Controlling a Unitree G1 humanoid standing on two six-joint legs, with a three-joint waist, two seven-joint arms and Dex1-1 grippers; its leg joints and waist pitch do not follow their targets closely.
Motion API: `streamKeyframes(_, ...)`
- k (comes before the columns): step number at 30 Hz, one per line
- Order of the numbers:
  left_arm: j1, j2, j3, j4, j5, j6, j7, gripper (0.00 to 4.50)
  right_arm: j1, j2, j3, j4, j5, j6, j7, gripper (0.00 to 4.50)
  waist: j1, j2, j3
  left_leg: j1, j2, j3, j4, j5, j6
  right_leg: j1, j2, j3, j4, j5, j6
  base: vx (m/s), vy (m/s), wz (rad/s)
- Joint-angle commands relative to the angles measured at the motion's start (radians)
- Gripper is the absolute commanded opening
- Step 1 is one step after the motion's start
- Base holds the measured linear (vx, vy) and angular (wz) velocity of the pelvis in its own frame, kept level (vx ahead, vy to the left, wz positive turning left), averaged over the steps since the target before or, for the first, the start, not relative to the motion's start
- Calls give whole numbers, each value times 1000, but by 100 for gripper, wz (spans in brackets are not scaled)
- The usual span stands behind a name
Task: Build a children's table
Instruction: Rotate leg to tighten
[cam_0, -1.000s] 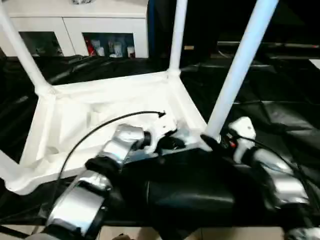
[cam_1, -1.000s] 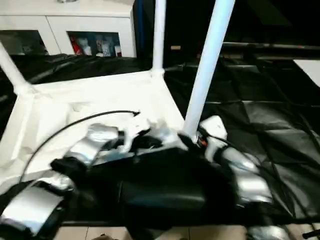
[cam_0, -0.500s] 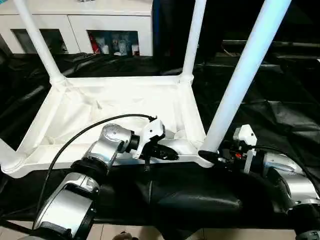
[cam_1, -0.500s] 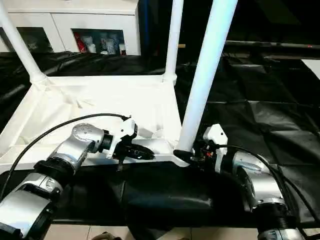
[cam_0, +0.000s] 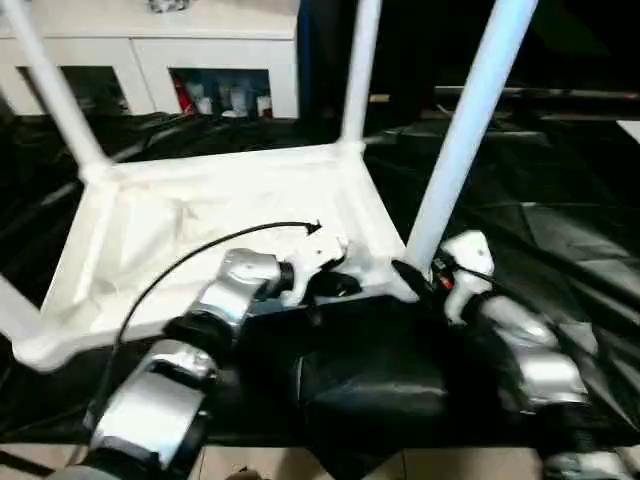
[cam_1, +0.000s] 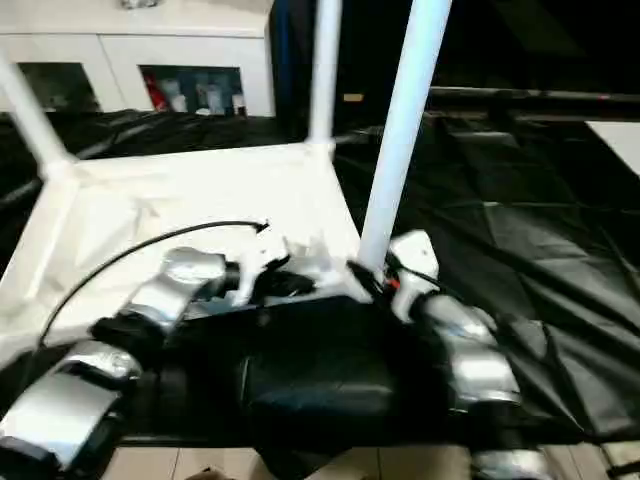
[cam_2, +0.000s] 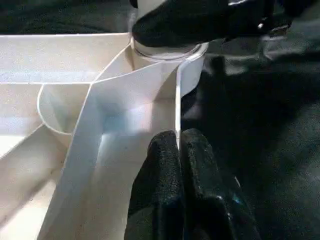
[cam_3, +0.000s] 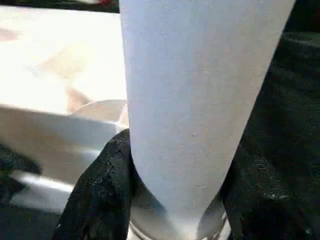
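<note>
The children's table lies upside down on black cloth, its white ribbed tabletop (cam_0: 200, 210) facing up. Legs stand in its corner sockets: near right leg (cam_0: 455, 150), far right leg (cam_0: 355, 70) and far left leg (cam_0: 50, 90). My right gripper (cam_0: 410, 275) is at the foot of the near right leg (cam_3: 200, 100), with a black finger (cam_3: 100, 195) pressed on either side of it. My left gripper (cam_2: 180, 145) is shut, its fingertips (cam_2: 162, 165) against the thin near rim wall just short of that corner socket (cam_2: 167, 50). I cannot tell whether the wall is pinched.
Black cloth (cam_0: 560, 200) covers the work surface around the tabletop. A dark padded block (cam_0: 370, 385) sits between my forearms at the front edge. A white cabinet (cam_0: 150, 50) stands behind. A black cable (cam_0: 200, 250) arcs over my left forearm.
The head view has swung and tilted, so the whole picture shifts. Both grippers stay at the same near right corner, and the table has not visibly moved.
</note>
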Motion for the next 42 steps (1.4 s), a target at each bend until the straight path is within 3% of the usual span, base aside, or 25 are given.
streamKeyframes(1, -26, -96, -34, 10, -4, -7, -7, 0, 4, 42, 66, 78, -42, 41, -9, 204, -4, -5, -39, 6, 46, -30, -87, -291, 6, 28, -70, 54, -93, -325, -164, 0, 0, 0)
streamKeyframes(2, -29, -100, -35, 14, -3, -11, -9, 0, 1, 45, 50, 79, -20, 32, 5, 204, -6, -5, -40, 4, 45, -29, -86, -282, 16, 30, -71, 55, -91, -300, -172, 0, 0, 0)
streamKeyframes(3, -29, -100, -35, 14, -3, -11, -9, 0, 1, 45, 50, 79, -20, 32, 5, 256, -6, -5, -40, 4, 45, -29, -86, -282, 16, 30, -71, 55, -91, -300, -172, 0, 0, 0)
streamKeyframes(7, -30, -73, -28, 24, -4, -31, -52, 0, 26, -5, 51, 23, 44, 19, 156, 275, -5, -2, -43, 3, 45, -25, -80, -253, 45, 34, -69, 55, -87, -233, -196, 0, 0, 0)
streamKeyframes(9, -27, -57, -26, 22, -8, -33, -75, 0, 37, -36, 67, 10, 50, 25, 222, 304, 1, -2, -47, -5, 45, -24, -73, -185, 79, 41, -69, 54, -73, -132, -221, 0, 0, 0)
streamKeyframes(12, -21, -23, -22, 13, -21, -41, -136, 0, 61, -110, 106, -33, 48, 28, 336, 304, 9, -9, -49, -8, 44, -23, -68, -137, 104, 48, -69, 52, -67, -83, -228, 0, 0, 0)
streamKeyframes(17, 3, 39, -11, -31, -67, -36, -291, 0, 60, -193, 76, -67, 111, 28, 488, 304, 21, -6, -51, -9, 50, -18, -64, -120, 124, 45, -70, 48, -60, -58, -254, 0, 0, 0)
streamKeyframes(18, 7, 47, -10, -39, -70, -35, -309, 0, 60, -206, 75, -74, 118, 36, 511, 304, 22, -10, -50, -9, 50, -18, -64, -120, 126, 46, -69, 48, -59, -60, -258, 0, 0, 0)
streamKeyframes(23, 23, 108, -14, -76, -86, -2, -430, 0, 63, -280, 78, -102, 146, 56, 628, 304, 24, -6, -47, -3, 55, -18, -68, -151, 108, 41, -69, 48, -62, -108, -257, 0, 0, 0)
streamKeyframes(26, 24, 126, -19, -81, -90, 13, -461, 0, 63, -292, 81, -102, 150, 67, 651, 304, 25, -15, -47, -5, 55, -18, -68, -146, 102, 42, -71, 49, -60, -101, -261, 0, 0, 0)
streamKeyframes(28, 27, 134, -20, -88, -92, 21, -471, 0, 65, -294, 83, -101, 153, 74, 663, 304, 26, -13, -48, -5, 55, -19, -68, -134, 102, 43, -72, 49, -57, -93, -262, 0, 0, 0)
streamKeyframes(34, 39, 138, -16, -103, -89, 30, -471, 0, 81, -274, 94, -108, 177, 92, 677, 255, 26, -11, -47, -5, 54, -18, -67, -131, 101, 42, -72, 48, -60, -100, -261, 0, 0, 0)
streamKeyframes(39, 15, 104, -3, -53, -58, -8, -313, 0, 93, -219, 79, -102, 169, 103, 585, 241, 26, -11, -45, -5, 53, -19, -69, -147, 87, 41, -71, 49, -64, -130, -250, 0, 0, 0)
streamKeyframes(41, -6, 79, 2, -21, -38, -11, -206, 0, 87, -180, 76, -63, 116, 91, 462, 240, 22, -8, -40, 4, 50, -22, -75, -202, 53, 36, -75, 48, -79, -245, -221, 0, 0, 0)
streamKeyframes(42, -12, 66, 5, -13, -35, -10, -176, 0, 84, -164, 74, -49, 100, 88, 418, 240, 21, -10, -39, 2, 49, -22, -76, -207, 46, 37, -75, 49, -82, -270, -212, 0, 0, 0)
